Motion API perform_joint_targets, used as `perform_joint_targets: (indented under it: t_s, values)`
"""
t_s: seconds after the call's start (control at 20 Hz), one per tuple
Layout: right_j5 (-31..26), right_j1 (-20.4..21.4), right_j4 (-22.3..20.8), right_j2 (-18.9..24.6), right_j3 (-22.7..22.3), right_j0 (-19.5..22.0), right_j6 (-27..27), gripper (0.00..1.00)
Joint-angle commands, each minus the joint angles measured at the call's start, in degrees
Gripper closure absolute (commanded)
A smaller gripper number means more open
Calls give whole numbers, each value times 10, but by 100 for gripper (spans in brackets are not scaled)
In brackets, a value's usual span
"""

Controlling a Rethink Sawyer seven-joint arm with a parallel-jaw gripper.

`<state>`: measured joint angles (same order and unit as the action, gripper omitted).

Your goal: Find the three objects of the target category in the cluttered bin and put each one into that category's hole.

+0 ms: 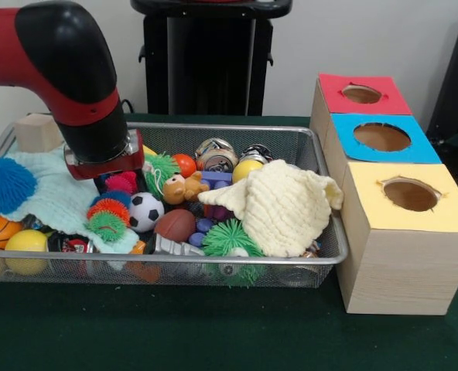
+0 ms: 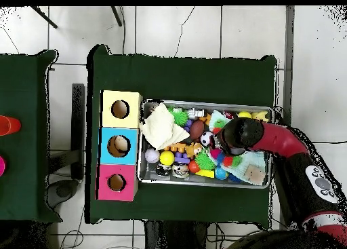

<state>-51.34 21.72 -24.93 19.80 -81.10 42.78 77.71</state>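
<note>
Bin (image 1: 322,259) of wire mesh fills the left and middle of the front view on the green table (image 1: 213,332), crammed with toys: a soccer ball (image 1: 145,211), a brown football (image 1: 176,225), a yellow ball (image 1: 246,169), a green spiky ball (image 1: 230,239), a blue fuzzy toy (image 1: 5,185) and a cream cloth (image 1: 283,205). At the right stand three wooden boxes, each with a hole: red (image 1: 362,94), blue (image 1: 381,137), yellow (image 1: 410,194). The red and black arm (image 1: 74,77) reaches down into the bin's left half; its gripper is hidden among the toys, so I cannot tell whether it is apart or together.
</note>
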Motion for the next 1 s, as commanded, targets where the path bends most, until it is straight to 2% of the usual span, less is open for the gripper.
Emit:
perform_joint_targets:
  t_s: [0.05,0.3,0.65,0.75,0.85,0.9,1.0]
  values:
    - [49,-63,-37,16,69,21,-52,0]
    - [42,-29,-38,18,48,24,-54,0]
    - [-13,72,-15,18,-15,19,-53,0]
    - [-4,47,-17,22,7,23,-58,0]
    - [-24,-2,-24,31,71,21,-88,0]
    - [-31,-13,-28,34,90,20,-99,0]
    - [-33,-17,-28,36,99,22,-106,0]
